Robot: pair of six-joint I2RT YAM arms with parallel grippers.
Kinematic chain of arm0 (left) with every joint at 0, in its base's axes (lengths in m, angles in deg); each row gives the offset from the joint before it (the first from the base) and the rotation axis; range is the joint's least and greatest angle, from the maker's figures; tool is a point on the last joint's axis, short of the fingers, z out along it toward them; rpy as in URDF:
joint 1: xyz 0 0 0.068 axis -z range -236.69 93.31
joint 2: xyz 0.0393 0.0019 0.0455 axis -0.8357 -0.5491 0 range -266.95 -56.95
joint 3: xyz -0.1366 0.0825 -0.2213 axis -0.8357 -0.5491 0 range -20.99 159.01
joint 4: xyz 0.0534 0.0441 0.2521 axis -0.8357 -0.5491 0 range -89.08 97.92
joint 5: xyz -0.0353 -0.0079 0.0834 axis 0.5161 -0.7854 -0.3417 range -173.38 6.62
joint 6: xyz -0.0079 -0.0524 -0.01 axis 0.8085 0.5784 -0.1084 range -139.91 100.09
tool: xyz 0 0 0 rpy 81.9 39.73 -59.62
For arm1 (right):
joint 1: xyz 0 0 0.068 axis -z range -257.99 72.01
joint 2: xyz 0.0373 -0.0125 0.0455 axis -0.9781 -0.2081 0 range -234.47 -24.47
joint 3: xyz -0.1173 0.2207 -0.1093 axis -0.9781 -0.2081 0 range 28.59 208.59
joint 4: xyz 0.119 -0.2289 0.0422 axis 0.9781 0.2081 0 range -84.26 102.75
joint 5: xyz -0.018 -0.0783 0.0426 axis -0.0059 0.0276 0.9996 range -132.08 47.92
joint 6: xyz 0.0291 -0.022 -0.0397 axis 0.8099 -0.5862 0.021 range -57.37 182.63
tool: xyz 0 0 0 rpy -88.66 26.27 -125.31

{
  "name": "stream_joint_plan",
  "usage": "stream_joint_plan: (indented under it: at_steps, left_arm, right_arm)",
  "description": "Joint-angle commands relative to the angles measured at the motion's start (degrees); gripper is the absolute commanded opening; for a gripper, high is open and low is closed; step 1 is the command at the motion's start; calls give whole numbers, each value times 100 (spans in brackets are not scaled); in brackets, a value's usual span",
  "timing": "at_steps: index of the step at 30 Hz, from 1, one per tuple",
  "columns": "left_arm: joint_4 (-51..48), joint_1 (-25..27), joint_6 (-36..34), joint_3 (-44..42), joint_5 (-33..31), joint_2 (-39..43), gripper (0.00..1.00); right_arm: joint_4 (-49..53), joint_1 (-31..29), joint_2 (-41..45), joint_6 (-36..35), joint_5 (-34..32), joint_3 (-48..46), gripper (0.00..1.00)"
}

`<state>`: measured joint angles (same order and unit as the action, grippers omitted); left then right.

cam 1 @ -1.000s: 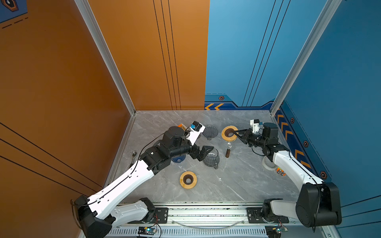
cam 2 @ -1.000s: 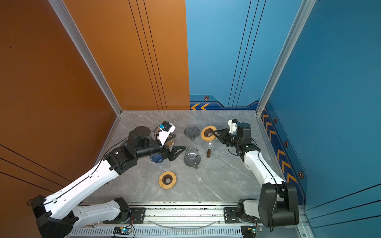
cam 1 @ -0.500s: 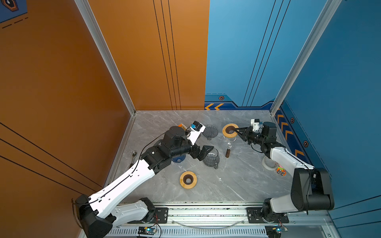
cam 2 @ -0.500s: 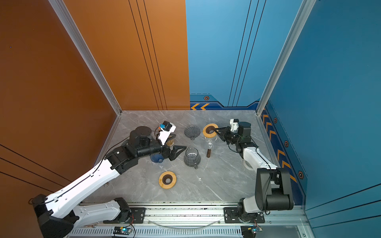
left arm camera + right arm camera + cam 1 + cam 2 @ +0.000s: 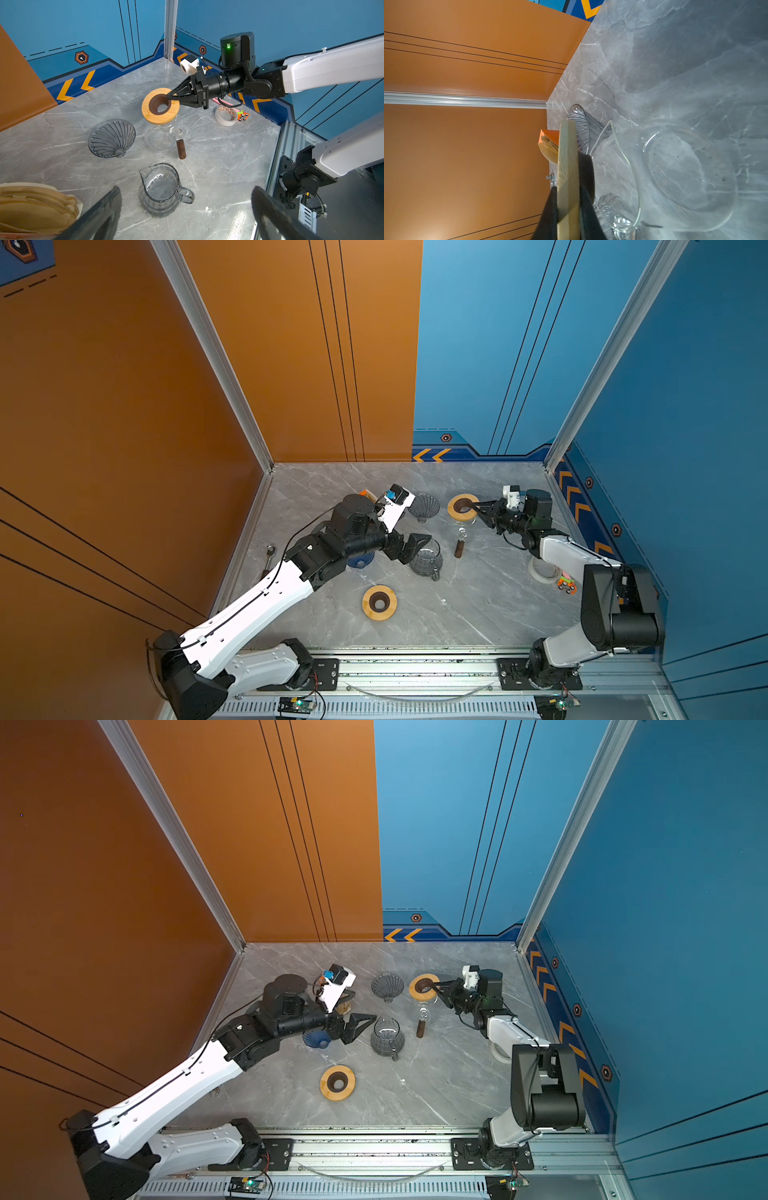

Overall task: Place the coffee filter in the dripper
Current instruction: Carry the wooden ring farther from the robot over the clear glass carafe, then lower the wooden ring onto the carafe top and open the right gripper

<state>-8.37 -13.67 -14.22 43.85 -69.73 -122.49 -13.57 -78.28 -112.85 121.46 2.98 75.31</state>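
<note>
Right arm (image 5: 575,551) elbow lifts and swings inward; right gripper (image 5: 475,507) (pinching ring (image 5: 454,509)) creeps slightly left.

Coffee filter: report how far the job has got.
Done: nothing; the dripper lies empty on the table. In hand: the right gripper is shut on a wooden ring; the left gripper is open and empty. Left: fetch a filter and seat it in the dripper.

L end effector (image 5: 415,549) spread wide, R end effector (image 5: 477,509) clamped tight
</note>
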Motion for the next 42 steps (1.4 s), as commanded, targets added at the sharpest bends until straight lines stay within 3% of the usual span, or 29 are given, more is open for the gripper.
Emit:
stream_joint_plan:
  at_steps: [1,19,31,42]
  left_arm:
    - [-71,-23,27,89,-55,-42,98]
    - [-76,-31,21,93,-64,-27,98]
    - [-76,-30,27,93,-73,-12,98]
    - [-85,-27,14,96,-80,6,98]
  right_arm:
    - [-347,60,-97,74,151,-65,13]
    - [-527,108,-306,85,171,-285,14]
    - [-556,223,-309,65,237,-407,23]
    - [-459,333,-173,-22,267,-541,25]
